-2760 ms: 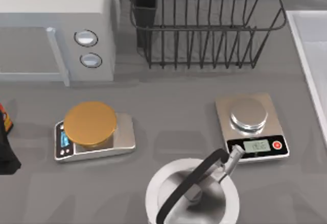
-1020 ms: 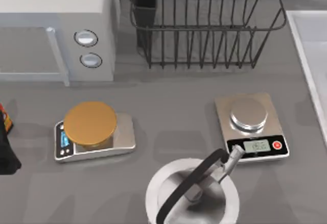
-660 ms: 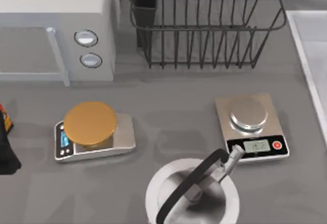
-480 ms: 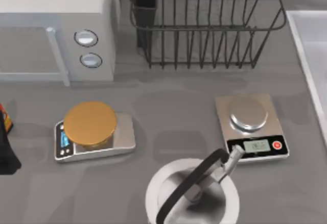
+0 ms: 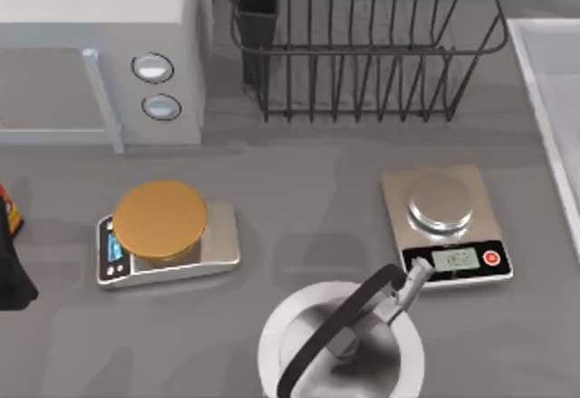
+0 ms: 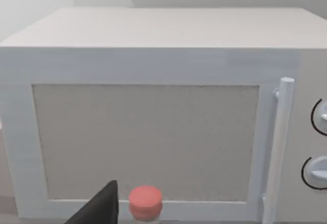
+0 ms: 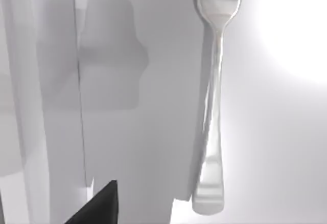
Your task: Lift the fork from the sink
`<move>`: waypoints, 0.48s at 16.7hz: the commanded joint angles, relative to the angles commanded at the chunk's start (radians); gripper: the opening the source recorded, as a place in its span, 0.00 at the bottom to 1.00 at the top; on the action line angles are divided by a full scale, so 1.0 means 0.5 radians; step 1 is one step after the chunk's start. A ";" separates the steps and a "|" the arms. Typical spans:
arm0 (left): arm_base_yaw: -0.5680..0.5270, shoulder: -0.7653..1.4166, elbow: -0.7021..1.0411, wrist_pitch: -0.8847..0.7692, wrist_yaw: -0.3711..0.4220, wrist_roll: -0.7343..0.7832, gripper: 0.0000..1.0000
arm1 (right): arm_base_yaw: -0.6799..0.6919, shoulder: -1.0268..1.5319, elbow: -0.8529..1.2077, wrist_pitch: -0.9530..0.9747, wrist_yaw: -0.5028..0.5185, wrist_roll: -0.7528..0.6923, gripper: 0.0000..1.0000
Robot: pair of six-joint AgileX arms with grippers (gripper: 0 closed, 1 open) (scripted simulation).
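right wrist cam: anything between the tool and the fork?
Nothing visible. The fork lies flat and bare on the pale floor of the sink, with no object on or across it. A dark part of the right arm's tool shows at the frame edge, clear of the fork.

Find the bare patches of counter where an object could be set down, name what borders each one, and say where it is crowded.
Free: the grey strip between the gold-topped scale and the silver scale, below the dish rack and above the pot. Also the corner right of the pot, bordered by the sink. Crowded: the far edge, taken by the microwave and rack.
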State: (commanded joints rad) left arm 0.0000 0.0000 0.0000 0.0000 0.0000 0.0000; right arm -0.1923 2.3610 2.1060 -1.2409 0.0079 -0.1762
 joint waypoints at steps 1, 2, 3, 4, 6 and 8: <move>0.000 0.000 0.000 0.000 0.000 0.000 1.00 | -0.006 0.082 0.069 -0.047 -0.001 -0.002 1.00; 0.000 0.000 0.000 0.000 0.000 0.000 1.00 | -0.011 0.143 0.122 -0.083 -0.003 -0.003 1.00; 0.000 0.000 0.000 0.000 0.000 0.000 1.00 | -0.015 0.184 0.157 -0.107 -0.003 -0.003 1.00; 0.000 0.000 0.000 0.000 0.000 0.000 1.00 | -0.016 0.205 0.174 -0.119 -0.004 -0.004 1.00; 0.000 0.000 0.000 0.000 0.000 0.000 1.00 | -0.016 0.205 0.174 -0.119 -0.004 -0.004 1.00; 0.000 0.000 0.000 0.000 0.000 0.000 1.00 | -0.016 0.205 0.174 -0.119 -0.004 -0.004 1.00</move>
State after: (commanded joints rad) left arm 0.0000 0.0000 0.0000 0.0000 0.0000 0.0000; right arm -0.2004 2.4635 2.1931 -1.3003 0.0059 -0.1780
